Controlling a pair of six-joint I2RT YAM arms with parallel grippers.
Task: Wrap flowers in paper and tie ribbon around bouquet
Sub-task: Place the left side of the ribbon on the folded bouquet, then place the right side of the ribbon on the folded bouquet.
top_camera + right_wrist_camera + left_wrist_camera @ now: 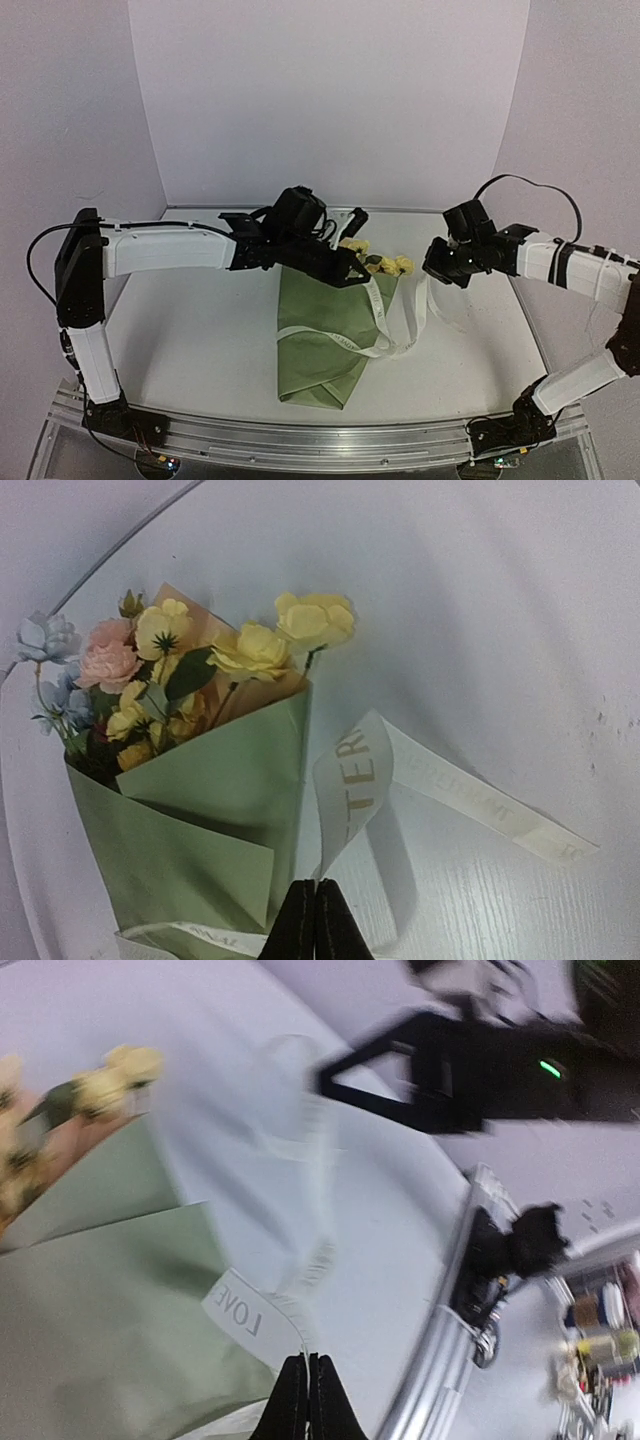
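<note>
One ribbon [345, 343] around green bouquet [318, 300]

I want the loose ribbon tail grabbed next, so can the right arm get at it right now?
Probably not straight away. The right hand is shut on the ribbon, so it would have to let go first. The tail trails out in the open over the table, with nothing on it.

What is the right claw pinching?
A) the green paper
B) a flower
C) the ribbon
C: the right claw is shut on the ribbon, which curls up from its tips beside the bouquet.
</note>
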